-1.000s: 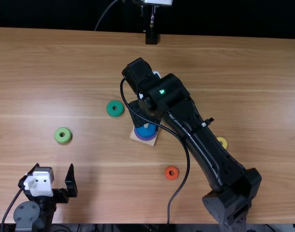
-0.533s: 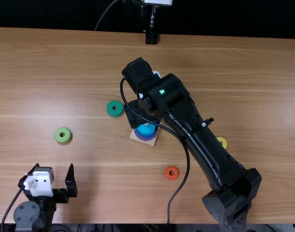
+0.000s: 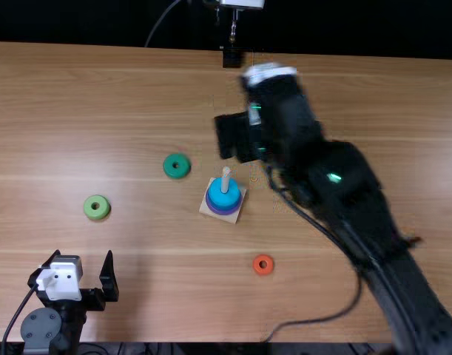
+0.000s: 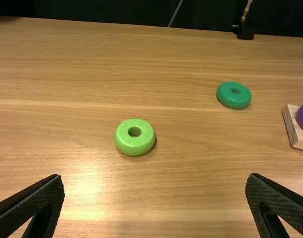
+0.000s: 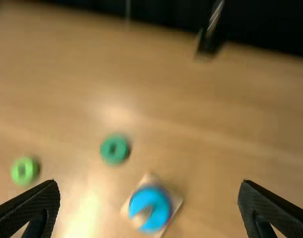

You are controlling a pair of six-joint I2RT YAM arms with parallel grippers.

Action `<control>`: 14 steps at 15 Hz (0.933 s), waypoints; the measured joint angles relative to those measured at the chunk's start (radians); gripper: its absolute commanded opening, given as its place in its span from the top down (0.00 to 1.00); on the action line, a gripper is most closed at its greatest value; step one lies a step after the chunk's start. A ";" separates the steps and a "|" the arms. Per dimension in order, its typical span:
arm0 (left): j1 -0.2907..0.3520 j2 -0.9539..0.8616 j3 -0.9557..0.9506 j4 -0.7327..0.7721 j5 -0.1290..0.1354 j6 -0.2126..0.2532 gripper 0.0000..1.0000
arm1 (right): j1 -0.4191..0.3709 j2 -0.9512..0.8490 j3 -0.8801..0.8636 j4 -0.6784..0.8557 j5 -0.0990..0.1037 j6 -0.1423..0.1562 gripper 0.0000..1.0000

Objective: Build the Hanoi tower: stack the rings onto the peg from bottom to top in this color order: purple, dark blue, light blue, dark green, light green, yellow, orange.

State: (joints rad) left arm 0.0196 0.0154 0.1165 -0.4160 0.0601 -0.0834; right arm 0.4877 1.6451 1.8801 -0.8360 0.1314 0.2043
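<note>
Left gripper [image 3: 83,255]: fingers apart, over near-left table. Light green ring [image 3: 97,207] flat on table, beyond it. Dark green ring [image 3: 177,166] flat on table, near the wooden base [image 3: 236,210]. Base has the peg [image 3: 226,180], purple ring [image 3: 223,211] low, blue on top. Right gripper [image 3: 237,138]: fingers apart, beyond the peg. Orange ring [image 3: 263,265] on table, nearer side.

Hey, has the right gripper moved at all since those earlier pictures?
Yes. In the top view, the right gripper was over the wooden base; now it is beyond it, toward the table's far edge and slightly right.
</note>
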 measured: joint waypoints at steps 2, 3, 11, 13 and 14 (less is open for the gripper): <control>0.000 0.000 0.000 0.000 0.000 0.000 0.00 | -0.136 -0.249 -0.309 0.297 0.015 -0.005 0.00; 0.000 0.000 0.000 0.000 0.000 0.000 0.00 | -0.188 -0.346 -0.444 0.414 0.016 -0.013 0.00; 0.000 0.000 0.000 0.000 0.000 0.000 0.00 | -0.522 -0.978 -1.058 0.570 -0.191 -0.234 0.00; 0.000 0.000 0.000 0.000 0.000 0.000 0.00 | -0.554 -1.165 -1.224 0.570 -0.225 -0.244 0.00; 0.000 0.000 0.000 0.000 0.000 0.000 0.00 | -0.567 -1.241 -1.308 0.568 -0.233 -0.247 0.00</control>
State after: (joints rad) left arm 0.0196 0.0154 0.1165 -0.4160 0.0597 -0.0830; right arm -0.0795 0.4038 0.5720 -0.2676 -0.1017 -0.0429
